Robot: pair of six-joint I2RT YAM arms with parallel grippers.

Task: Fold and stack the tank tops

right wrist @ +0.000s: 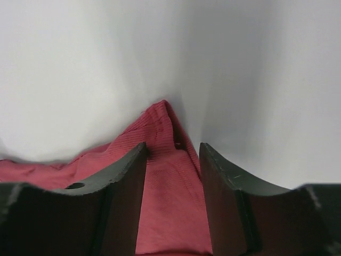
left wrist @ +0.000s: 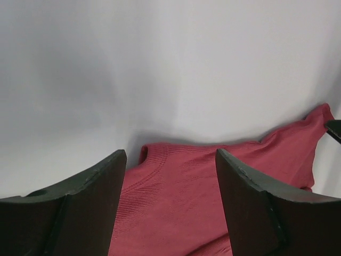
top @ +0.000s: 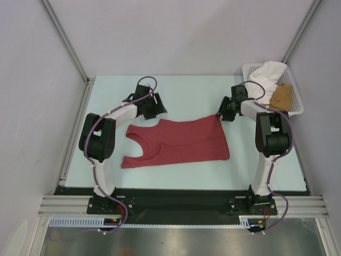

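The dark red tank top (top: 178,142) lies spread flat in the middle of the table, straps to the left and hem to the right. Its far right hem corner rises to a peak at my right gripper (top: 219,114). In the right wrist view the red cloth (right wrist: 160,128) lies between the fingers of that gripper (right wrist: 173,145), whose jaws stand apart and open. My left gripper (top: 157,109) hovers open at the top's far underarm corner; the wrist view shows the stitched armhole edge under the open gripper (left wrist: 170,152). The tan-brown tank top (top: 281,96) sits crumpled in the basket.
A white mesh basket (top: 250,68) stands at the table's far right corner, holding a white cloth (top: 268,73) beside the tan-brown top. Metal frame posts and white walls enclose the table.
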